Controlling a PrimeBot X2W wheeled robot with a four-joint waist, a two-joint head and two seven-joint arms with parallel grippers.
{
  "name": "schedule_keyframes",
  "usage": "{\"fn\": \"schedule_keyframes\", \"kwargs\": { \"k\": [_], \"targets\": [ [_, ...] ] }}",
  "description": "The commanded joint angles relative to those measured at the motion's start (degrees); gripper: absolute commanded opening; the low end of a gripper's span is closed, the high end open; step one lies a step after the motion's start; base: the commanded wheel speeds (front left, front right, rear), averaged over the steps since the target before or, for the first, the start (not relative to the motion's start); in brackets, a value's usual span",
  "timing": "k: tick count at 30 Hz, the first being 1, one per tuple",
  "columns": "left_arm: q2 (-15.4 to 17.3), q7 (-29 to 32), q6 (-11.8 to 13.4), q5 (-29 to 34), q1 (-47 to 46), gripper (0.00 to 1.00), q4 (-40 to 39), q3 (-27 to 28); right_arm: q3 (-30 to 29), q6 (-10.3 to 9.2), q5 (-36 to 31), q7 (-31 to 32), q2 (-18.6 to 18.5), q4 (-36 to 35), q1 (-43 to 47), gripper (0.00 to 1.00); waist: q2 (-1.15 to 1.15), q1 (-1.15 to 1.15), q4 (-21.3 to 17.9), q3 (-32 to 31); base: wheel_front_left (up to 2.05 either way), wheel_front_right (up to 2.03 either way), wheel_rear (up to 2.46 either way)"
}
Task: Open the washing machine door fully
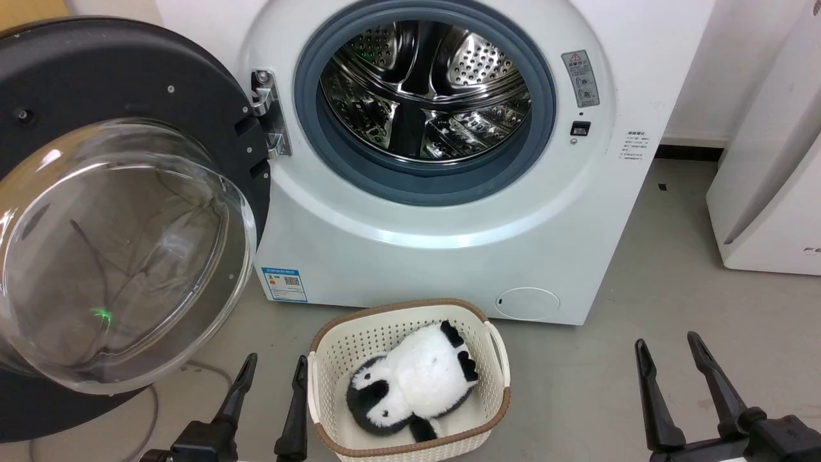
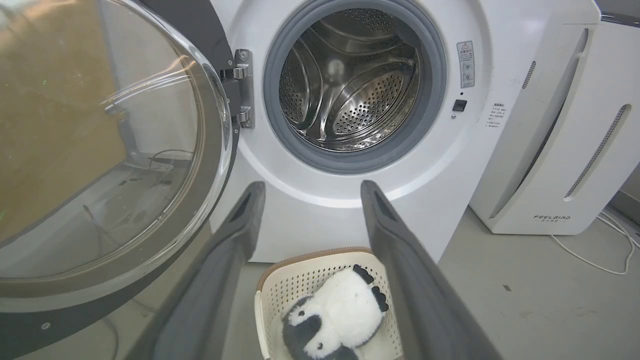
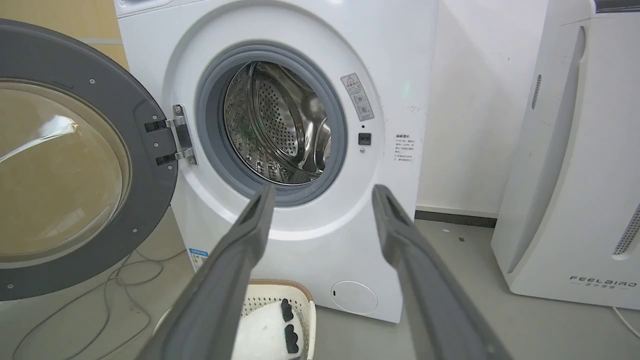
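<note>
Door: swung wide on its hinge, at left of washer; drum exposed.
Left pincer: fingers apart, empty, low beside door.
Right pincer: fingers apart, empty.
Basket holding plush panda: on floor before washer.

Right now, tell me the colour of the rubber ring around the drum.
Bluish grey; the rubber ring shows best in the head view.
</note>
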Motion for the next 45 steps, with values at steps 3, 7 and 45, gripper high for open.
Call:
{"fn": "schedule_keyframes", "kwargs": {
  "k": [3, 7, 45],
  "targets": [
    [-0.6, -0.6, 0.4, 0.7, 0.4, 1.00, 0.3, 0.3, 0.0, 0.03, 0.3, -0.3, 0.4, 0.4, 1.1, 1.00, 0.00, 0.00, 0.2, -0.2, 0.00, 0.00, 0.00],
    [-1.0, -0.7, 0.3, 1.2, 0.3, 1.00, 0.4, 0.4, 0.1, 0.03, 0.5, -0.3, 0.5, 0.8, 1.2, 1.00, 0.00, 0.00, 0.4, -0.4, 0.00, 0.00, 0.00],
    [-2.3, 0.9, -1.5, 3.1, -0.4, 0.00, 0.4, 2.4, 0.2, -0.01, 0.2, 1.4, 0.5, 2.0, -0.4, 0.00, 0.00, 0.00, -0.2, -0.3, 0.00, 0.00, 0.00]
  ]
}}
